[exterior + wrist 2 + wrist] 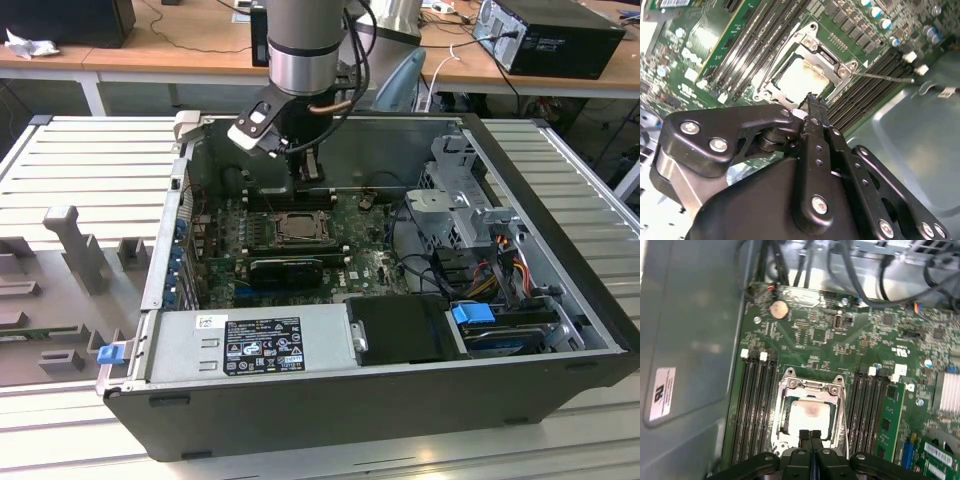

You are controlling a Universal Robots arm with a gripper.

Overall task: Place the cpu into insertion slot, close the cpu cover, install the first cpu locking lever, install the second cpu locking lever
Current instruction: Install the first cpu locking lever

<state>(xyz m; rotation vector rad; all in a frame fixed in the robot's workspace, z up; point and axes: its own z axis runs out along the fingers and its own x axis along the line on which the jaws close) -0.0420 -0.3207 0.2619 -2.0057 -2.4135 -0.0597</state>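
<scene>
- The black two-finger gripper (810, 434) reaches down into the open dark-grey metal computer case (400, 400) and hangs just above one edge of the socket.
- Its fingertips (803, 436) are pressed together, tip against tip, with nothing between them.
- The cpu (810, 412) is a small flat square chip, pale grey-beige, with a dull metallic face and a faint smudge near its middle.
- It sits in the insertion slot (297, 229), a dark square socket with a silvery rim, on the green motherboard (815, 330).
- The cpu cover (812, 386), a thin silvery metal frame plate, lies flat around the chip, whose face shows through the central window.
- In the second wrist view a thin silvery wire locking lever (885, 77) sticks out from a socket corner, over the long black memory slots (865, 97).
</scene>
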